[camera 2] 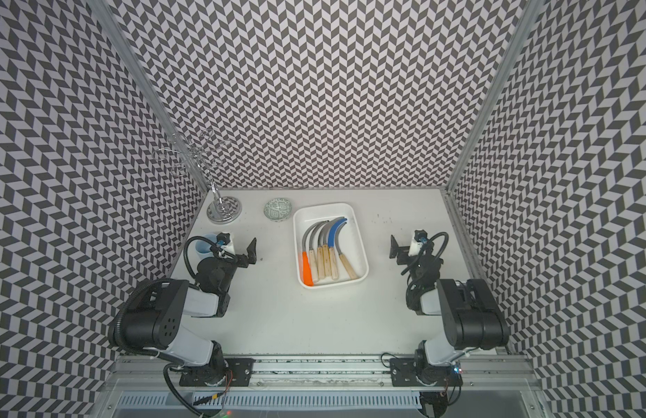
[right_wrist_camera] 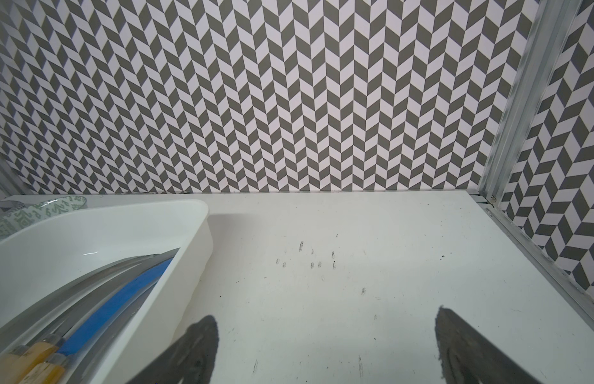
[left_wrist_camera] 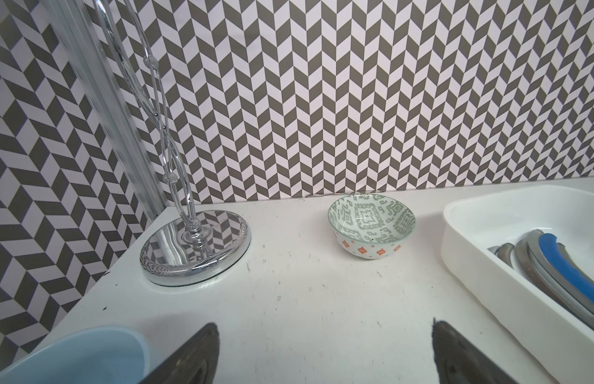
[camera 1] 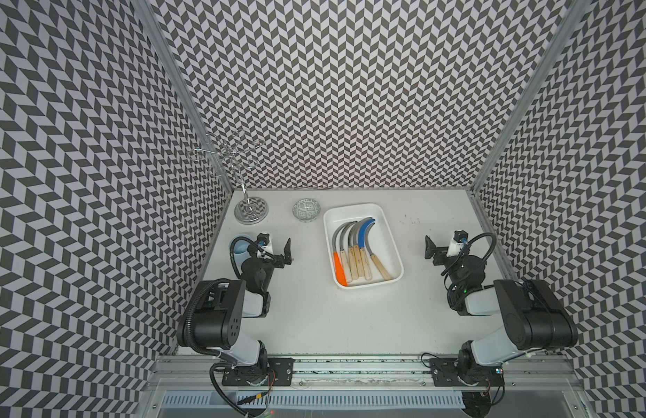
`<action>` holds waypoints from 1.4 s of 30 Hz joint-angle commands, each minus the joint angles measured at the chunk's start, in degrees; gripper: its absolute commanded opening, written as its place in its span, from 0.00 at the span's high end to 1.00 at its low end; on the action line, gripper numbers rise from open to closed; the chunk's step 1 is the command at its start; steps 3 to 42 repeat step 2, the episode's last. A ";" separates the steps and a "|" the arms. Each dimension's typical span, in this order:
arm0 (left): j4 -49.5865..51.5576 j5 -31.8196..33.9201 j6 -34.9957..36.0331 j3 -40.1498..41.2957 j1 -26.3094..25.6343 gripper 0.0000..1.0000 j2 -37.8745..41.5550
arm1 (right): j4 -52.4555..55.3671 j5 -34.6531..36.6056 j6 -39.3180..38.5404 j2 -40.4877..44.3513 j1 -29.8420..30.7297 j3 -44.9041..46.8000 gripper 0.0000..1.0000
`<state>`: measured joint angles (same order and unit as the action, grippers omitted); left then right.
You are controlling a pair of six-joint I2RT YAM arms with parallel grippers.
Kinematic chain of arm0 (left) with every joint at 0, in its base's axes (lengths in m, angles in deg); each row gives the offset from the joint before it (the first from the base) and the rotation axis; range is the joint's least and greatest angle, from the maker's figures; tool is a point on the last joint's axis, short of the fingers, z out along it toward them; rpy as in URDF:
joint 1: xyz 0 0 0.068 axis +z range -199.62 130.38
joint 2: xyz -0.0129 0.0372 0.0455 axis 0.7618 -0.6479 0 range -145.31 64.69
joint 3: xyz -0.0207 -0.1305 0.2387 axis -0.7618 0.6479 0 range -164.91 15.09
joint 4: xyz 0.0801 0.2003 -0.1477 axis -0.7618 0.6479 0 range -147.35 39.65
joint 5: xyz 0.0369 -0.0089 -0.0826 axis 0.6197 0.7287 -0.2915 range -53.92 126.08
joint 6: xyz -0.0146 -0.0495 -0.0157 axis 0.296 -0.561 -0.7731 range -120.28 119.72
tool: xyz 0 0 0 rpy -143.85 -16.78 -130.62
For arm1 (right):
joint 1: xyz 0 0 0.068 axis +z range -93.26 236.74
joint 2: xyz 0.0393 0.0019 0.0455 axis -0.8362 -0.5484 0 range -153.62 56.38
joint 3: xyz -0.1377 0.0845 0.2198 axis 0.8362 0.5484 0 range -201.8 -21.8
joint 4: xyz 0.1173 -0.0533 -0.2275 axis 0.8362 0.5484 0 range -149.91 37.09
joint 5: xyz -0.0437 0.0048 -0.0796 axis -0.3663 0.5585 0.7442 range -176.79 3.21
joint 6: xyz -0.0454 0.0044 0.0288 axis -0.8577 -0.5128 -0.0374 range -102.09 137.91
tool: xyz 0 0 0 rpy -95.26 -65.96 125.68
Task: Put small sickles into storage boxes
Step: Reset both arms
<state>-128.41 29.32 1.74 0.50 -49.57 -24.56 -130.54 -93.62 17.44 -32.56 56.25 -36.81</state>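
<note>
**Guarding a Finished Box Against a Late Knock**

Counting six small sickles [camera 1: 354,253] lying side by side inside the storage box [camera 1: 383,242], handles pointing back toward the robot, blades curving away toward the rear wall. Spotting the orange-handled sickle [camera 1: 338,269] at the robot's left end of the row and the blue-bladed sickle [camera 1: 363,231] nearer the right, overlapping grey neighbours. Finding none out on the counter [camera 1: 332,318] in both top views, so judging the job as good as done.

Seeing the left fingers [left_wrist_camera: 200,355] spread wide and gripping nothing, poised beside the box with the light-blue mug [left_wrist_camera: 72,355] close at the outer side. Seeing the right fingers [right_wrist_camera: 199,349] equally splayed and empty, hanging over bare, scuffed counter on the opposite side of the box, clear of its wall.

Fearing, from here, mostly a stray move rather than a missed pick. Risking a clipped box wall through any inward swing of either arm, shoving the light plastic box and jostling the packed blades. Risking a toppled mug through a careless retreat of the left arm, given the mug sitting just beside that wrist. Doubting the wisdom of reaching in again: hooked blades lying across one another, likely snagging and dragging a neighbour out over the rim. Keeping an eye too on the patterned bowl [left_wrist_camera: 372,226] and the chrome stand [left_wrist_camera: 195,252] at the back, both near the left arm's reach.
</note>
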 commanded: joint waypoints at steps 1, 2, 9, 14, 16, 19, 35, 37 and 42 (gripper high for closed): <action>-0.33 0.26 0.25 -0.22 0.12 0.00 0.32 | -2.49 0.61 -0.73 0.09 0.32 0.35 0.00; -0.73 1.10 0.52 0.03 -0.19 0.00 0.31 | -2.50 0.60 -0.76 0.16 0.29 0.39 0.00; -0.73 1.10 0.52 0.03 -0.19 0.00 0.31 | -2.50 0.60 -0.76 0.16 0.29 0.39 0.00; -0.73 1.10 0.52 0.03 -0.19 0.00 0.31 | -2.50 0.60 -0.76 0.16 0.29 0.39 0.00; -0.73 1.10 0.52 0.03 -0.19 0.00 0.31 | -2.50 0.60 -0.76 0.16 0.29 0.39 0.00; -0.73 1.10 0.52 0.03 -0.19 0.00 0.31 | -2.50 0.60 -0.76 0.16 0.29 0.39 0.00; -0.73 1.10 0.52 0.03 -0.19 0.00 0.31 | -2.50 0.60 -0.76 0.16 0.29 0.39 0.00; -0.73 1.10 0.52 0.03 -0.19 0.00 0.31 | -2.50 0.60 -0.76 0.16 0.29 0.39 0.00; -0.73 1.10 0.52 0.03 -0.19 0.00 0.31 | -2.50 0.60 -0.76 0.16 0.29 0.39 0.00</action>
